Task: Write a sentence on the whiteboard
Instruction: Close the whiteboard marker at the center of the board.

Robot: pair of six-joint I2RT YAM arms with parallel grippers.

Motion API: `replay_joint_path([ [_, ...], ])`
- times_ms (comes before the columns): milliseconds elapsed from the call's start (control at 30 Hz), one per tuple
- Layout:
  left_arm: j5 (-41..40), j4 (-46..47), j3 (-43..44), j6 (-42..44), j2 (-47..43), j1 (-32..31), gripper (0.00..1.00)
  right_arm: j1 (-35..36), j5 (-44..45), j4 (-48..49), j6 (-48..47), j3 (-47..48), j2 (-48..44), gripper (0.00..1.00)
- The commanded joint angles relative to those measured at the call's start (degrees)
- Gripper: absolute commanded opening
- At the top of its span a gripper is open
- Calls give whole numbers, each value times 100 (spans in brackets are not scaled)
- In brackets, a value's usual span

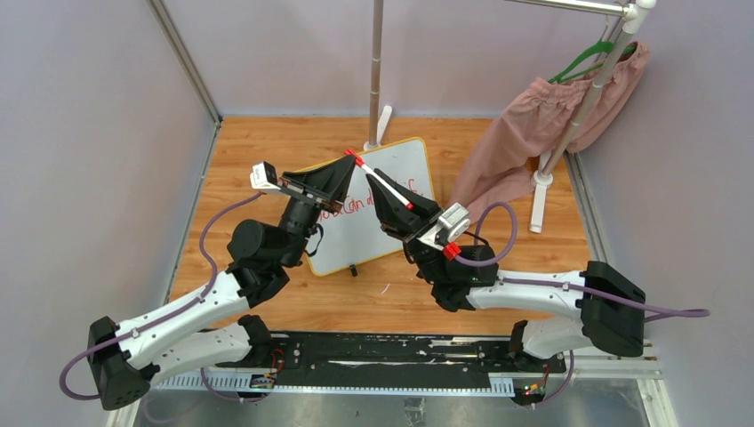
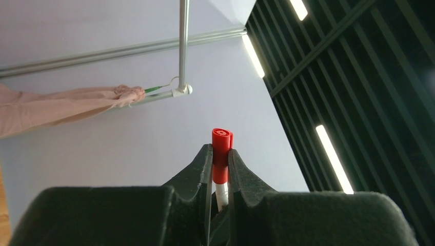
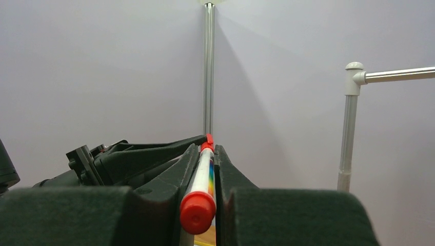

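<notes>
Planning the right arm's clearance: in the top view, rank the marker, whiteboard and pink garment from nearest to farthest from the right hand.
1. Marker: gripped in the right hand.
2. Whiteboard: directly beneath.
3. Pink garment: hanging off to the right.

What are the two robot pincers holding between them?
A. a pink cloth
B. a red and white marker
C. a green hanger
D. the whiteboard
B. The left pincer pinches the red cap end and the right pincer grips the white barrel of one marker, held above the whiteboard; the pink cloth hangs apart on the rack.
</notes>
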Motion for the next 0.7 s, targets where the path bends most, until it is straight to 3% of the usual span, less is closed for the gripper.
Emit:
replay_joint_path([
  [0,683,130,154,77,79,-96,0,-61,7,-25,-299,122,276,0],
  [667,780,378,171,-216,349,-108,0,-58,228,167,-893,486,726,0],
])
